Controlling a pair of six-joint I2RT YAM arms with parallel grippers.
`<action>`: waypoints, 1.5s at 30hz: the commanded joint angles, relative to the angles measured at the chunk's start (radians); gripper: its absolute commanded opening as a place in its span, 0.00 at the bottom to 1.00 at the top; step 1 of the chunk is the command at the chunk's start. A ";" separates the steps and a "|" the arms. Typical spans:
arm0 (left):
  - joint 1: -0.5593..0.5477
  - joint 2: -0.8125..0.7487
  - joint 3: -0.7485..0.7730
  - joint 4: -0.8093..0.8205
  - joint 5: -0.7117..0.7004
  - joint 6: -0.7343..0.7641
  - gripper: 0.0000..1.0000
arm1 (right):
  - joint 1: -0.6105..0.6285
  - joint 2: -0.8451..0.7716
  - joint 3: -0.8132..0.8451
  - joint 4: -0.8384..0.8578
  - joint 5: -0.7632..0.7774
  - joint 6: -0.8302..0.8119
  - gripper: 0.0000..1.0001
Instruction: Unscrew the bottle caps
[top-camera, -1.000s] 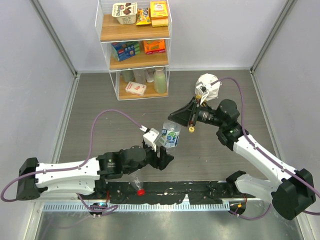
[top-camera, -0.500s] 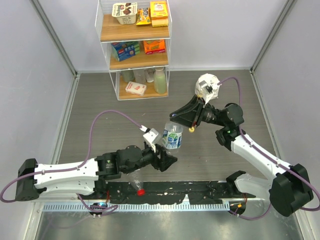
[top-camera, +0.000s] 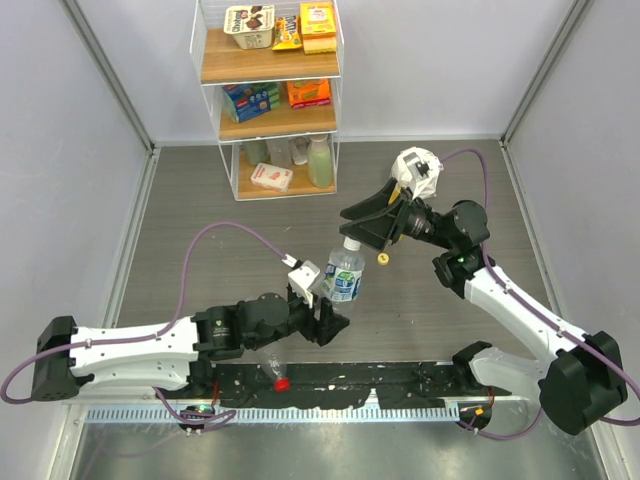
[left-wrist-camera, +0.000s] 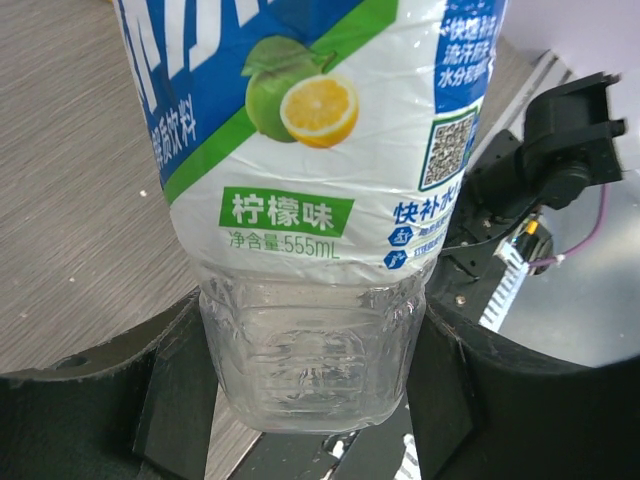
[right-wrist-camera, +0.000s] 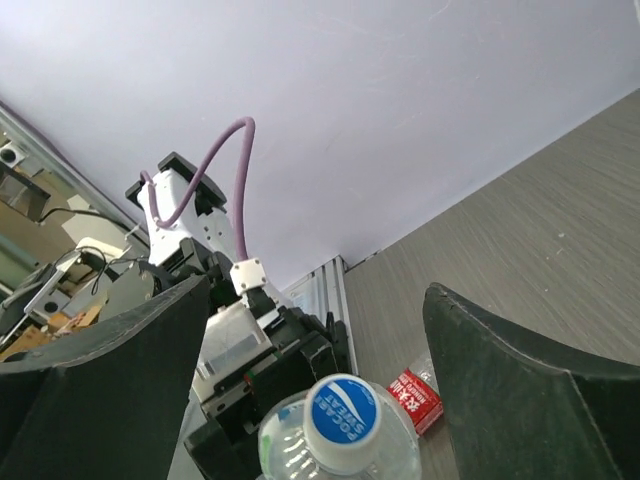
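Gripping the blue-label bottle (top-camera: 343, 280) with the left gripper (top-camera: 328, 312), clenched hard on the clear ribbed base, lemon-and-lime label facing the wrist camera. Holding it near the middle of the counter, neck end pointing up toward the far edge; lifted clear of the surface. Wearing its white-and-blue cap (right-wrist-camera: 343, 410) on the neck. Hovering close at that cap with the right gripper (top-camera: 350, 226), released, spread wide, grasping nothing. Framing the cap low between the two black fingers (right-wrist-camera: 520, 400) in the right wrist view, touching neither. Over to the small yellow cap (top-camera: 383, 260), loose on the counter just beside the bottle, toward the right edge. Down by the near edge, a red cap (top-camera: 283, 382) at the tip of a clear bottle (top-camera: 268, 362) lying under the left arm; screwed on or off, impossible to say. Against the far edge, a wire shelf rack (top-camera: 270, 72).
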 joint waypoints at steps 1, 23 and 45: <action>-0.004 0.009 0.032 -0.038 -0.054 0.006 0.00 | -0.005 -0.036 0.075 -0.130 0.074 -0.059 0.94; -0.005 0.339 0.360 -0.463 -0.567 -0.143 0.00 | 0.226 0.063 0.427 -1.014 0.814 -0.363 0.93; -0.024 0.390 0.393 -0.480 -0.576 -0.177 0.00 | 0.243 0.126 0.409 -0.951 0.768 -0.329 0.49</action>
